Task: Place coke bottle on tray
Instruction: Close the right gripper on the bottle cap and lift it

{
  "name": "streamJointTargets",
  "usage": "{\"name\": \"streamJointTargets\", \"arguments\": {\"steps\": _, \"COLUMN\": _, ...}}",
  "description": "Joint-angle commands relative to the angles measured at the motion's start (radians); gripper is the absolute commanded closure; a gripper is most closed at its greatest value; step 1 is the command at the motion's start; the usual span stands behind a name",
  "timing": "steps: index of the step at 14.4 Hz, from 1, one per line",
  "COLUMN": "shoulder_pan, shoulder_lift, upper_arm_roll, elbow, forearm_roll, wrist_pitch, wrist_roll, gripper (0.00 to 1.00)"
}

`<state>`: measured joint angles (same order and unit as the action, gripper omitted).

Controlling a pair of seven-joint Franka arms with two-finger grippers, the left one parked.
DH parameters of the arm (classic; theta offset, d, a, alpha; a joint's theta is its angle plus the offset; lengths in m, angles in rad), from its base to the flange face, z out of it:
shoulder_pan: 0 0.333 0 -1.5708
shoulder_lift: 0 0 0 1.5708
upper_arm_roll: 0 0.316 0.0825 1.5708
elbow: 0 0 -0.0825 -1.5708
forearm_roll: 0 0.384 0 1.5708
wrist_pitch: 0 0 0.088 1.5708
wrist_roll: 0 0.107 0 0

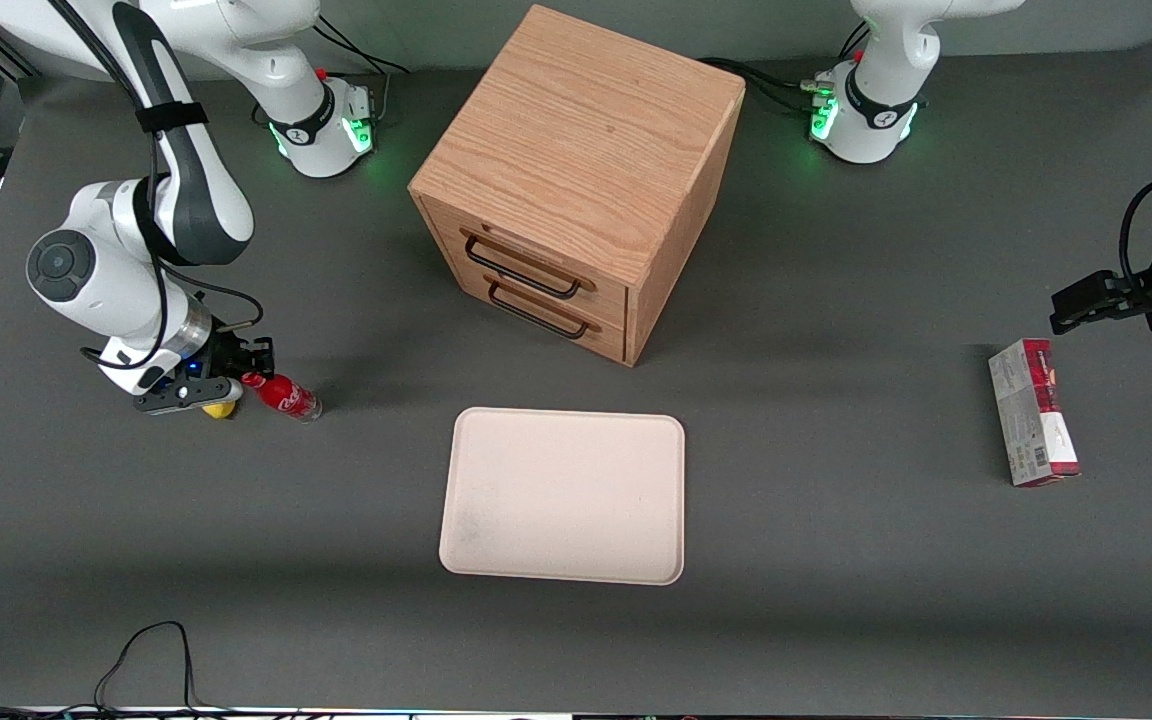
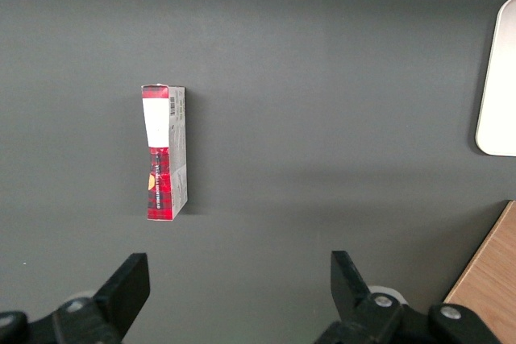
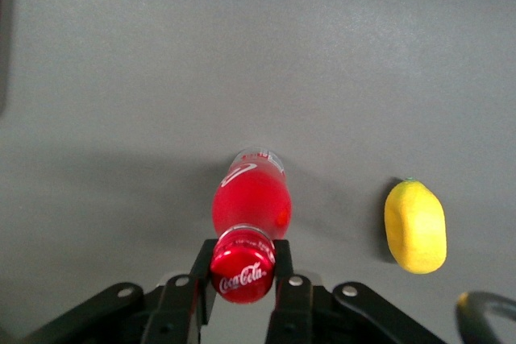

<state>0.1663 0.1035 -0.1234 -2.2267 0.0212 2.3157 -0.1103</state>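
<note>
Now one coke bottle (image 3: pixel 248 207) in end effector (image 3: pixel 242 273).

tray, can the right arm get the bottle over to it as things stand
Probably yes: the gripper is closing on the bottle at its cap, and bare table lies between it and the tray.
</note>
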Motion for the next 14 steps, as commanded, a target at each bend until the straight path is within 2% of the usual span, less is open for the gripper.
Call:
{"name": "streamJointTargets", "arguments": {"steps": 1, "shoulder_pan": 0.004, "shoulder_lift": -0.007, "upper_arm_roll": -0.002, "elbow": 0.001, "forearm_roll": -0.007, "wrist_pitch": 0.004, "wrist_roll": 0.015, "gripper": 1.00}}
{"name": "streamJointTargets", "arguments": {"steps": 6, "shoulder_pan": 0.005, "shoulder_lift": -0.024, "upper_arm_roll": -0.002, "elbow": 0.025, "forearm_roll": -0.007, "wrist_pitch": -0.040, "wrist_roll": 0.041, "gripper": 1.00}}
{"name": "streamJointTargets", "arguments": {"steps": 11, "shoulder_pan": 0.005, "shoulder_lift": -0.019, "upper_arm_roll": -0.002, "elbow": 0.387, "forearm_roll": -0.006, "wrist_pitch": -0.517, "wrist_roll": 0.072, "gripper": 1.00}}
{"name": "streamJointTargets", "arguments": {"steps": 14, "shoulder_pan": 0.001, "shoulder_lift": 0.040, "upper_arm_roll": -0.002, "elbow": 0.657, "forearm_roll": -0.004, "wrist_pitch": -0.756, "wrist_roll": 0.086, "gripper": 1.00}}
